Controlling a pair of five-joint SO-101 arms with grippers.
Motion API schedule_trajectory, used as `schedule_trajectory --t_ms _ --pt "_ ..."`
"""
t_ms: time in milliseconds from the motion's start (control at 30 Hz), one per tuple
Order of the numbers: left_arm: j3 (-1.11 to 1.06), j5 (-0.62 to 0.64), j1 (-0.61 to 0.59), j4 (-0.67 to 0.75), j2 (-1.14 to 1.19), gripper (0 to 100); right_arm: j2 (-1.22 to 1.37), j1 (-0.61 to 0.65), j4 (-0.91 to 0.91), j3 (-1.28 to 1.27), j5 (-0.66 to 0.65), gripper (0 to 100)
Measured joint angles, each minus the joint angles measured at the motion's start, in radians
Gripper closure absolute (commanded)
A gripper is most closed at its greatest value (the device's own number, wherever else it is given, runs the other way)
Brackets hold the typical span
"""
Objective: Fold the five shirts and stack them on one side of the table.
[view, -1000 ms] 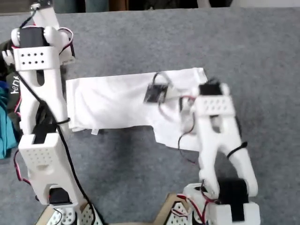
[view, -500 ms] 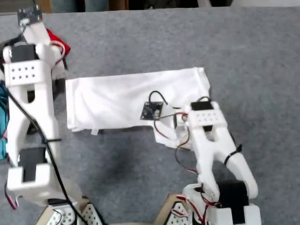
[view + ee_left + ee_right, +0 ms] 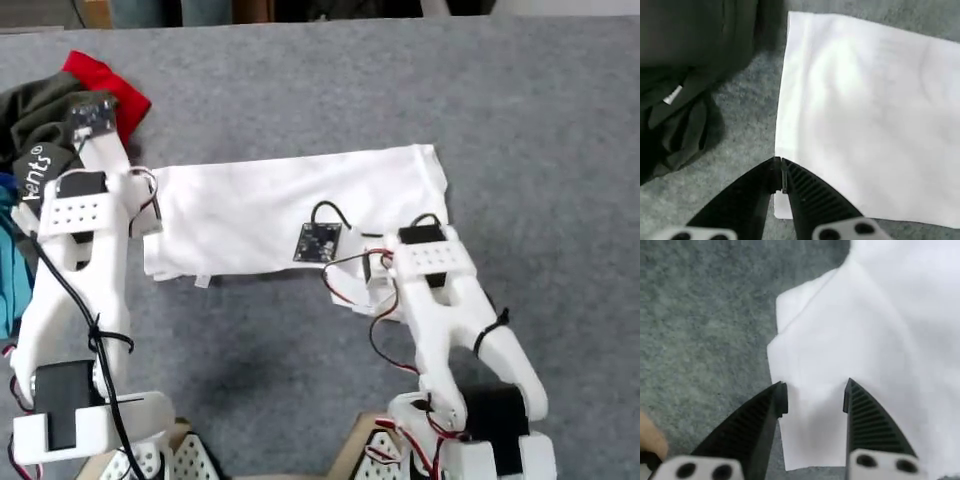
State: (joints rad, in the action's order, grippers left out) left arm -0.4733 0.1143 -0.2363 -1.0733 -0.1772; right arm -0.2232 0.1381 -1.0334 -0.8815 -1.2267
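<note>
Lying spread across the middle of the desk [image 3: 520, 110]: shirt [image 3: 270, 205]. Lying just left of it, at far-left corner: clothes heap [image 3: 45, 125].

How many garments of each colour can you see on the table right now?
White cotton shirt, spread flat: 1
Red cloth garment, bunched: 1
Dark garment with white print: 1
Teal garment at the picture's edge: 1
Total: 4 visible; the bunched ones overlap, so a fifth may be hidden.

left pincer [image 3: 779, 173] swung to white shirt [image 3: 280, 205] edge, right pincer [image 3: 815, 391] lowered to shirt corner
</note>
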Motion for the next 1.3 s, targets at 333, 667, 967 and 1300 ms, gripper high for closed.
schedule_trajectory --t_ms 333,667,967,1300 --pt "-0.112 0.0 -0.069 0.124 -0.006 97 0.141 0.002 0.074 0.051 0.003 89.5" --pt "-0.114 0.0 -0.071 0.124 -0.009 97 0.183 -0.026 0.071 0.112 0.005 98.5" --pt "-0.114 0.0 -0.071 0.129 -0.009 97 0.333 -0.044 -0.189 0.457 0.005 98.5" --pt "-0.114 -0.034 -0.071 0.163 -0.009 97 0.723 -0.055 -0.434 1.062 -0.052 98.4"
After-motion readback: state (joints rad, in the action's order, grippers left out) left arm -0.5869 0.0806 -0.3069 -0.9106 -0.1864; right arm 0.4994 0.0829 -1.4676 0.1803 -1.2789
